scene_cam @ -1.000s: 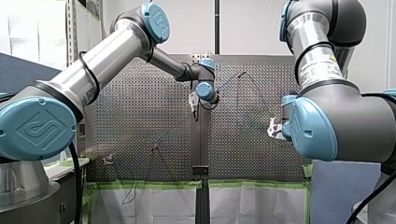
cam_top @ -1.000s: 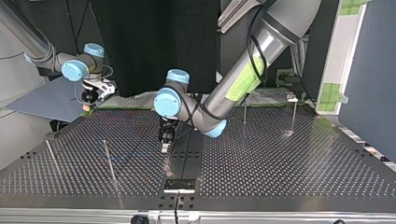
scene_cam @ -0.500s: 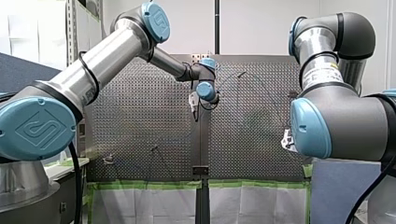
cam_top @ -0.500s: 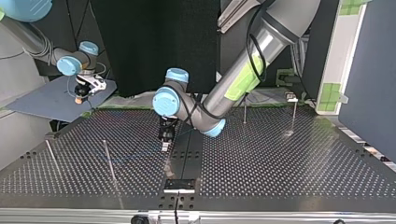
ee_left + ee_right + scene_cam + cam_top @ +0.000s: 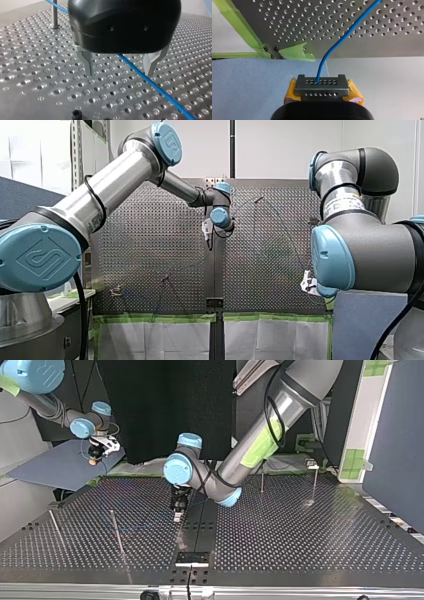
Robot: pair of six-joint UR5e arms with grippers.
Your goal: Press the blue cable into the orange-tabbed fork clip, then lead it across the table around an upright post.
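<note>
Now: left gripper [image 5: 119, 73] spread astride blue cable [image 5: 140, 74]; 1 upright post [image 5: 54, 15] beyond it, beside cable; 1 black screw [image 5: 76, 115] nearer camera. Right gripper [image 5: 322, 88], well apart, pinches black perforated block that cable runs into.

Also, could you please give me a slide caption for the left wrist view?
My left gripper, fingers open, straddles the blue cable over the perforated table, an upright post behind.

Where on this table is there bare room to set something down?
Bare: the table's half at the top view's right, between the two far posts and the near edge. Crowded: the view's left half, with two rods and the blue cable passing through the open left tool toward the right tool, shut on a black block it runs into beyond the far corner.
</note>
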